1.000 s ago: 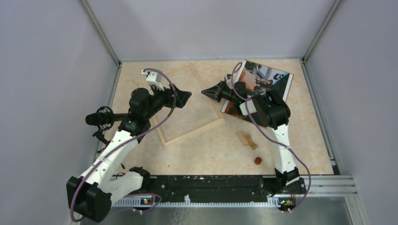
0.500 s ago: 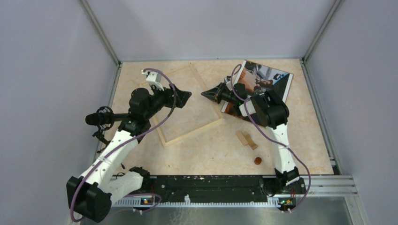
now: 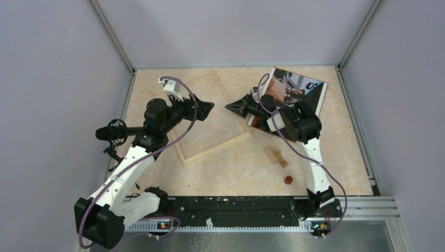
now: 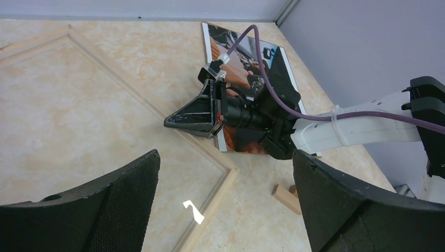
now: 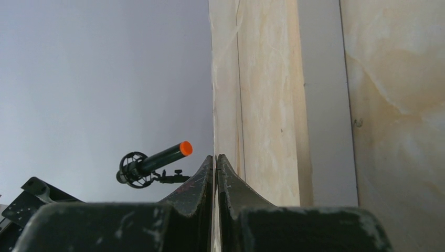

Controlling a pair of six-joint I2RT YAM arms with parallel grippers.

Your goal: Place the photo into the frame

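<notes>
The frame (image 3: 211,148) lies flat at the centre-left of the table, and its near right corner (image 4: 229,170) shows in the left wrist view. Picture side up, the photo (image 3: 300,88) rests at the back right, partly under the right arm, as the left wrist view shows of the photo (image 4: 233,58) too. My right gripper (image 3: 229,106) is shut on nothing and points left, its tip at the frame's right slat; contact is unclear. Its fingers (image 5: 204,178) press together in the right wrist view. My left gripper (image 3: 208,108) hovers open over the frame's inside, wide fingers (image 4: 131,199) empty.
Small wooden blocks (image 3: 275,156) and a brown disc (image 3: 288,179) lie near the right arm's base; the blocks (image 4: 286,198) also show in the left wrist view. A microphone (image 3: 111,132) stands at the left wall. Grey walls close three sides.
The right arm's wrist has edged slightly down, its shut tip staying at the frame's right slat. The left arm has not moved.
</notes>
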